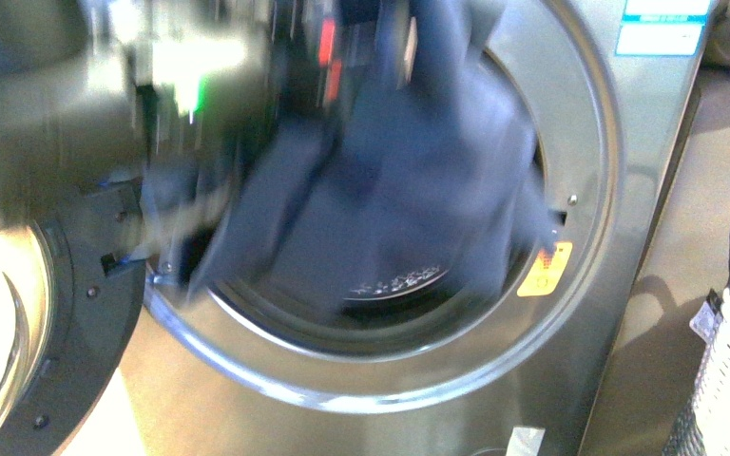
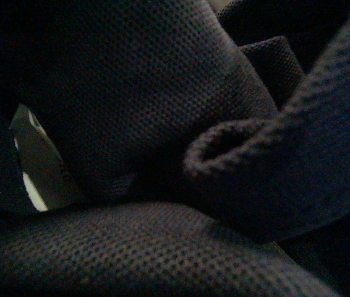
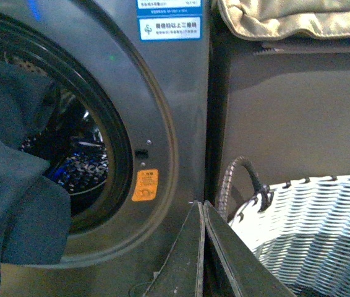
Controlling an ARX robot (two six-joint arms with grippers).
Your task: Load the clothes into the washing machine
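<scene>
Beside a dark panel (image 3: 286, 105), the washing machine (image 1: 618, 237) has the navy garment (image 1: 418, 171) hanging across its drum mouth. The right end effector (image 3: 201, 207) is pinched together near the white woven basket (image 3: 323, 216). Fabric hides the left end effector, so I cannot tell its state.

On the washing machine (image 1: 627, 190) front panel:
- blue-white label (image 3: 170, 28), 1 o'clock of the porthole (image 1: 585, 123): mostly dark East Asian characters, too blurred to read.
- yellow sticker (image 3: 145, 185), 4 o'clock: print too small.

On the clothes (image 2: 132, 93):
- grey tag (image 2: 39, 167): marks illegible.
</scene>
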